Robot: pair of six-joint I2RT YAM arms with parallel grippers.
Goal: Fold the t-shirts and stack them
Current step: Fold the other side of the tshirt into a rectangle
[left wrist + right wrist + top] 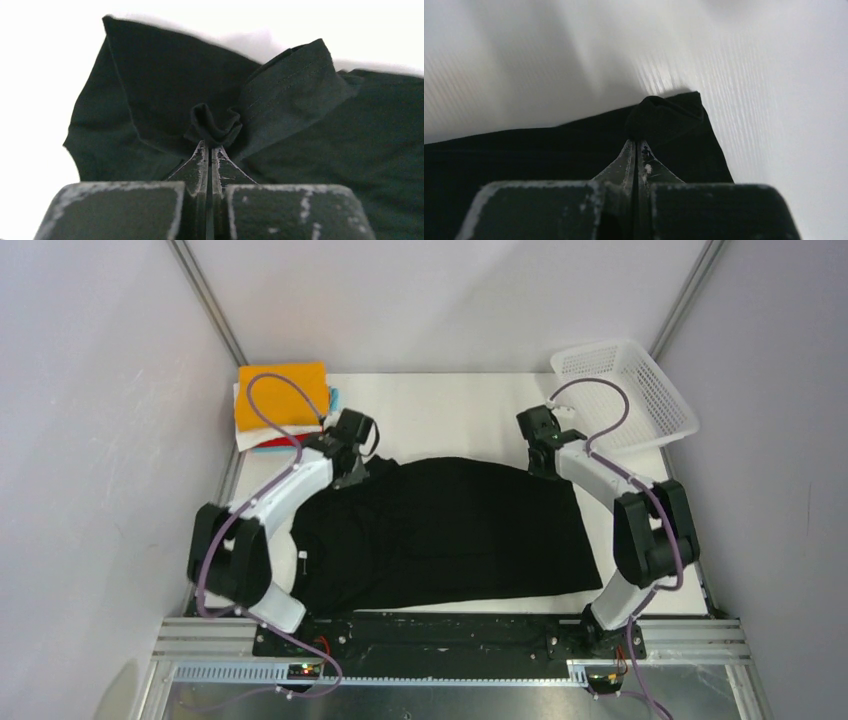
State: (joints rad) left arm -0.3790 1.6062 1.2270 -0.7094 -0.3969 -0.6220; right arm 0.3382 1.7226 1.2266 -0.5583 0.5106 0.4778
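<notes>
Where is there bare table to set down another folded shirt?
The widest bare patch of white table is the far strip between the orange-topped stack of folded shirts and the white plastic mesh basket, beyond the spread black t-shirt. A narrower patch lies right of that shirt, under the right arm. The left side is crowded.

t-shirt point(450, 530): black | folded shirt point(285, 392): orange | basket point(655, 400): white mesh | table point(450, 410): white

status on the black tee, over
Both shut on black tee: left gripper at a bunched fold, right gripper at a corner. Far left stack, far right basket, neither on the tee.
</notes>
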